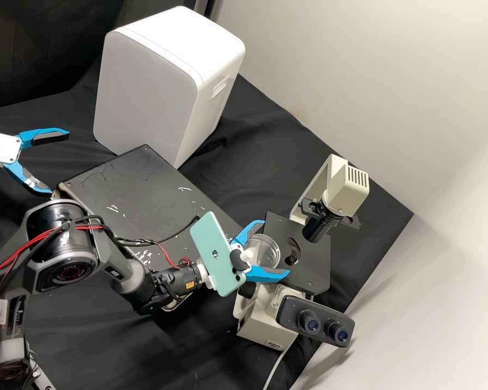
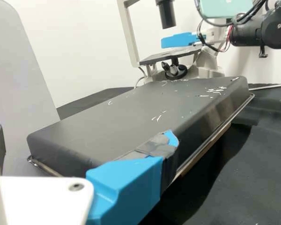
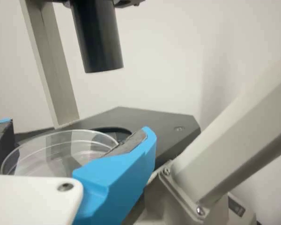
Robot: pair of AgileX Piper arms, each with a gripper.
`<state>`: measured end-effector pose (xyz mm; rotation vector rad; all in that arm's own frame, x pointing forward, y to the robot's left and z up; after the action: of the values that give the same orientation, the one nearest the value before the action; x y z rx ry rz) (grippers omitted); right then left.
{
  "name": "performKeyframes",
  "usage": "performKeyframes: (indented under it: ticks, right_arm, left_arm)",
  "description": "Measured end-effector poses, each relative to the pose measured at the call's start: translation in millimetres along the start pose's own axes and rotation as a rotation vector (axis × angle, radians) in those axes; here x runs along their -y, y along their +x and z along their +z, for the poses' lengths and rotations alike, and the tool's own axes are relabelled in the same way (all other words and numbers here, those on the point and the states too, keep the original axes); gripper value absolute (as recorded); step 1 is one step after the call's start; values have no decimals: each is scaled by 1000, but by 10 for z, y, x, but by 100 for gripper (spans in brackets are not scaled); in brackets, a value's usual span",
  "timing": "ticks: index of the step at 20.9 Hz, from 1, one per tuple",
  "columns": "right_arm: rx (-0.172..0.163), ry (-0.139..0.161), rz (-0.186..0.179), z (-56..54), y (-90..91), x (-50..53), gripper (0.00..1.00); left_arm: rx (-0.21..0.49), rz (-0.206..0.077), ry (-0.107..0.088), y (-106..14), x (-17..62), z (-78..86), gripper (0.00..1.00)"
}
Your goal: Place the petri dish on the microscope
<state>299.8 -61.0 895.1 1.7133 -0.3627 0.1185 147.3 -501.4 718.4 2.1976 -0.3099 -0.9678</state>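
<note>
A clear petri dish (image 1: 267, 249) (image 3: 61, 150) sits between the blue fingers of my right gripper (image 1: 275, 247) (image 3: 68, 140), which is shut on its rim. The dish is at the near left part of the black stage (image 1: 312, 260) (image 3: 154, 124) of the microscope (image 1: 287, 319), left of the stage's round opening and of the dark condenser tube (image 3: 98, 35); I cannot tell whether it rests on the stage. My left gripper (image 1: 56, 161) (image 2: 82, 136) stands open at the far left of the bench, holding nothing, at the end of a black slab (image 2: 140, 117).
The scratched black slab (image 1: 135, 200) lies mid-bench between the two grippers. Behind it stands a tall white box (image 1: 165, 81). A white wall (image 1: 417, 108) runs close along the right of the microscope. Its eyepieces (image 1: 322, 325) stick out toward the front.
</note>
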Motion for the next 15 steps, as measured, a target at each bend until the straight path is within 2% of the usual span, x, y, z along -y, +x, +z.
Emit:
performKeyframes:
  ticks: [3,6,8,15]
  right_arm:
    - [1,-27,-7,12,68,54,0]
    - [5,-26,-24,34,156,166,0]
    - [4,-46,-25,40,204,207,0]
    - [8,-69,-19,82,327,259,0]
  left_arm:
    - [0,-6,-2,4,11,-1,100]
    - [0,-10,-4,7,19,0,100]
    - [-5,-10,-7,8,19,-3,100]
    - [-15,-8,-4,8,17,-12,100]
